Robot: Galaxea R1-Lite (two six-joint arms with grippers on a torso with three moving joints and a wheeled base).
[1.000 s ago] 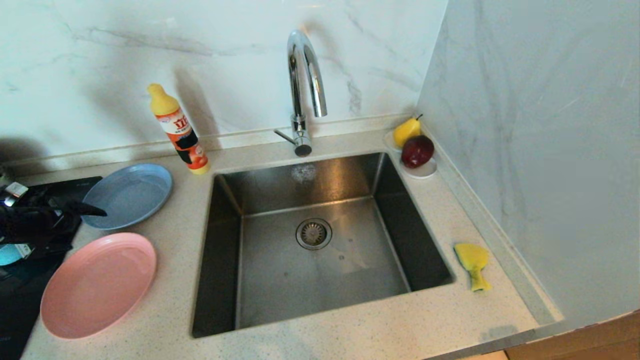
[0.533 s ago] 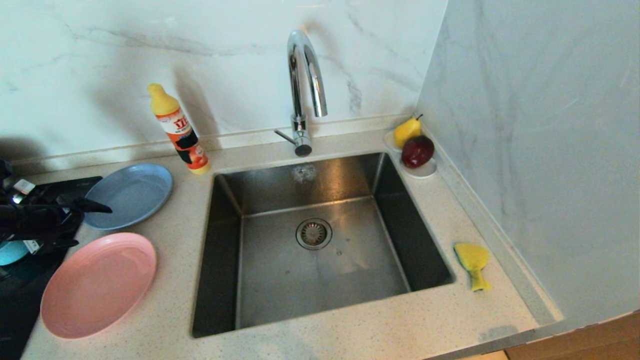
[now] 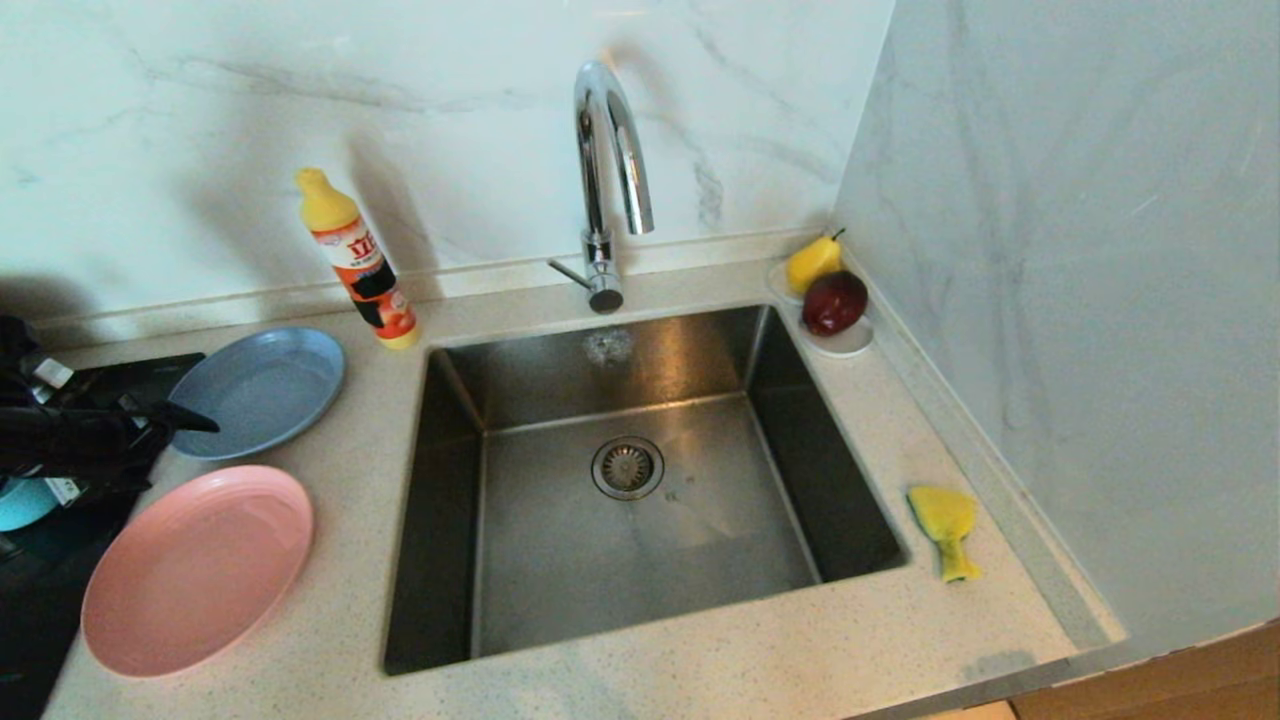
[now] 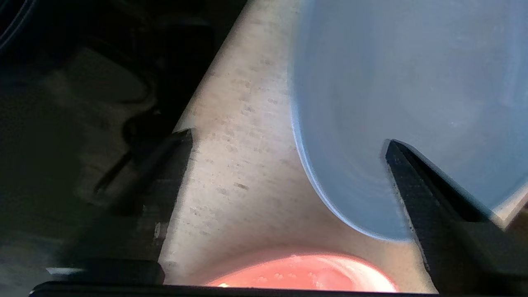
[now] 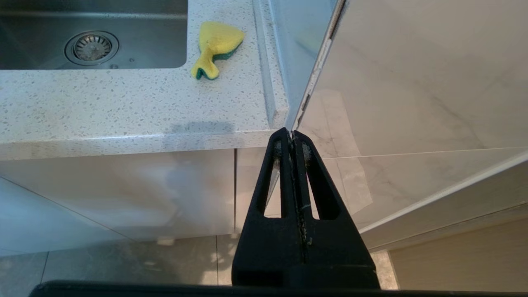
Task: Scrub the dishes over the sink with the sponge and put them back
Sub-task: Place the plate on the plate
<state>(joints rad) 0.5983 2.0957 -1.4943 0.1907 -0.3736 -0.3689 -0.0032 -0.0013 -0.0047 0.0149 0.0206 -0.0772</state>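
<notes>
The blue plate [image 3: 258, 390] and the pink plate [image 3: 195, 570] lie on the counter left of the sink [image 3: 640, 560]. A sliver of the teal bowl [image 3: 18, 503] shows at the far left edge. My left gripper [image 3: 165, 445] hovers low at the blue plate's near-left rim and is open. In the left wrist view one finger [image 4: 416, 189] is over the blue plate [image 4: 412, 82], the other finger [image 4: 173, 165] is over the counter, and the plate's rim lies between them. The pink plate [image 4: 305, 274] shows just below. The sponge [image 3: 945, 525] lies right of the sink. My right gripper [image 5: 292, 138] is shut, parked higher than the counter, out past its front edge.
A tall chrome tap [image 3: 610, 170] rises behind the sink, and a detergent bottle [image 3: 358, 260] stands behind the blue plate. A white saucer [image 3: 848, 342] with a pear and a red fruit sits in the back right corner. A black hob [image 3: 60, 560] is under my left arm.
My left hand has crept slightly right toward the blue plate's rim. The plates, the sponge and the right arm have not moved.
</notes>
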